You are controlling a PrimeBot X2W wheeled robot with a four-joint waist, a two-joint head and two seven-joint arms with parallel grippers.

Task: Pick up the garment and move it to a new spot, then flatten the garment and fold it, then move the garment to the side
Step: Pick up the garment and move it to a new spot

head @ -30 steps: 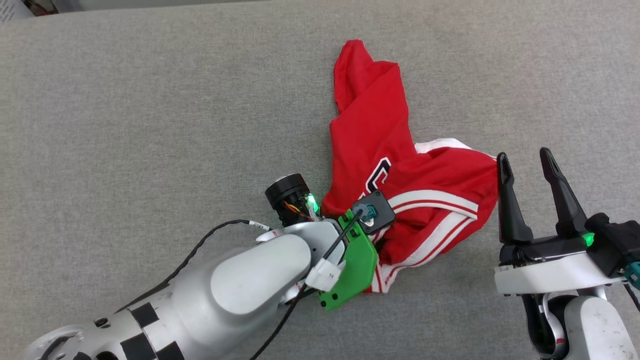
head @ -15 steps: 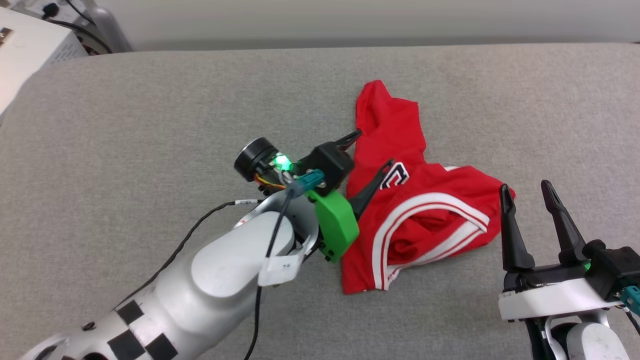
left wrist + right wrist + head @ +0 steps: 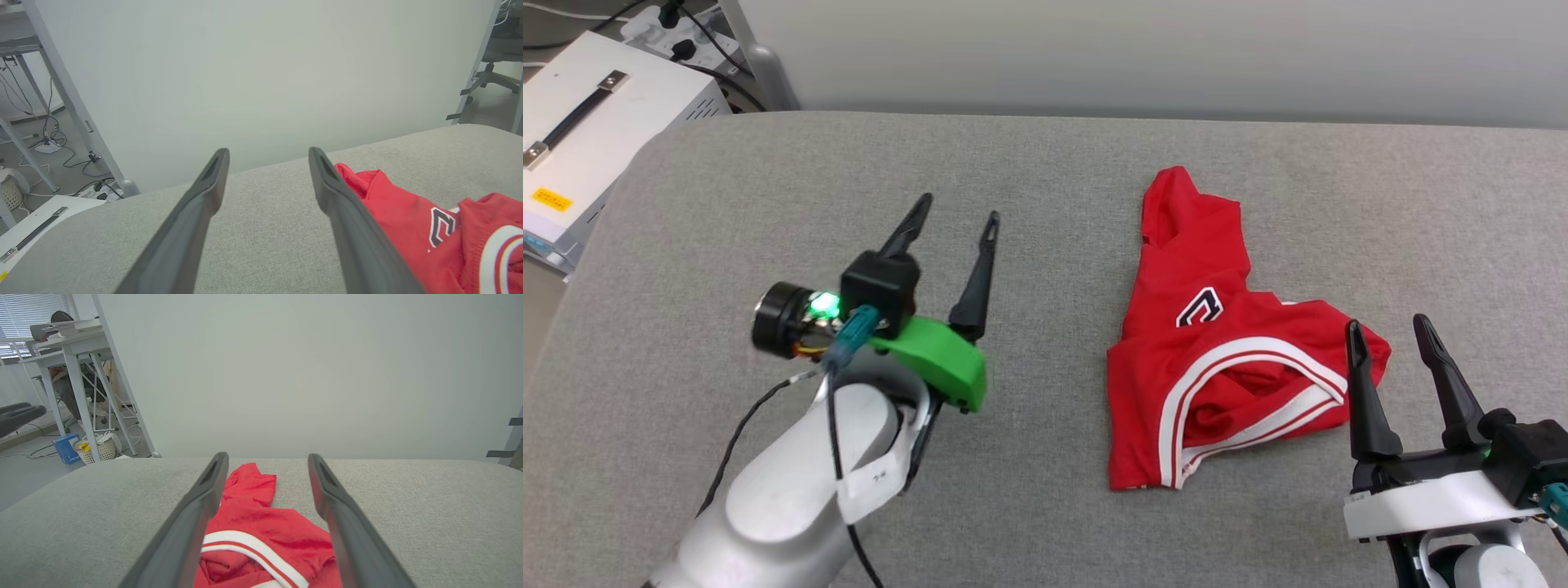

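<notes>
1. Head view: red jersey-style T-shirt w/ white-and-red striped trim and dark lettering lies crumpled on grey fabric-covered surface, centre-right of frame, nothing gripping it.
2. Left gripper, two long dark fingers, centre-left of frame: spread wide, empty, well apart from shirt.
3. Right gripper, lower right: fingers also spread, empty. Its left finger overlaps shirt's right edge in frame; contact can't tell.
4. L wrist view: shirt at lower right beside right-hand finger, part of lettering visible.
5. R wrist view: shirt shows between spread fingers, lower centre, striped trim up.
6. Upper left of head view: white box w/ dark handle, off surface's edge.
</notes>
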